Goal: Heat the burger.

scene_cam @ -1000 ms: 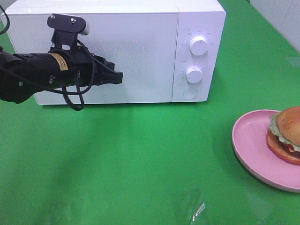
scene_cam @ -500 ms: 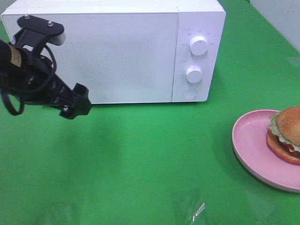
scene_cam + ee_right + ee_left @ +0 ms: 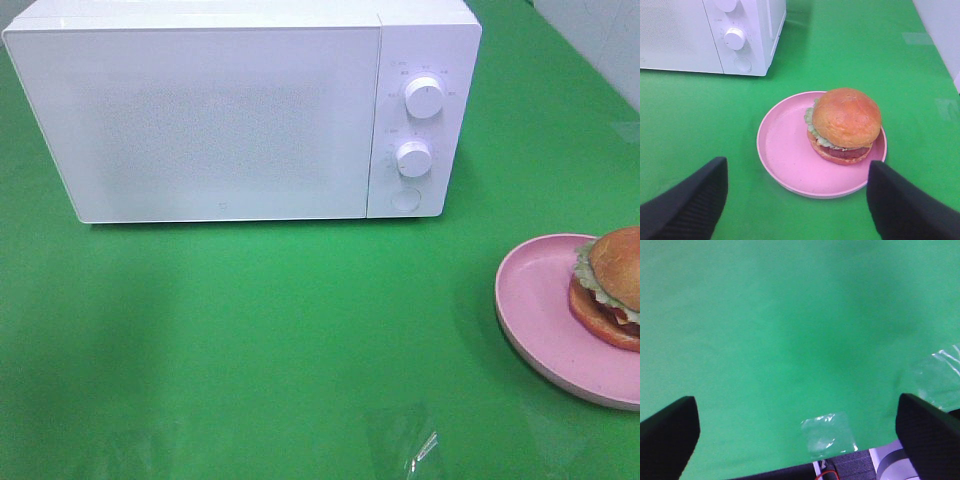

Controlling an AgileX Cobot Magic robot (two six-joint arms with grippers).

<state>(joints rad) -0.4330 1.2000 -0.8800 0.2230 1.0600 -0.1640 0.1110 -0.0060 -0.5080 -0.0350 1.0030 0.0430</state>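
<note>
Both my jaws are spread wide and gripping nothing: left gripper (image 3: 795, 440) over bare green cloth (image 3: 790, 330), right gripper (image 3: 795, 200) above the plate (image 3: 785, 150). Burger (image 3: 845, 125) sits on that plate, right of the shut microwave (image 3: 240, 110).

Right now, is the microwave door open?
No, the microwave door sits flush and shut, and the burger sits on its pink plate.
</note>
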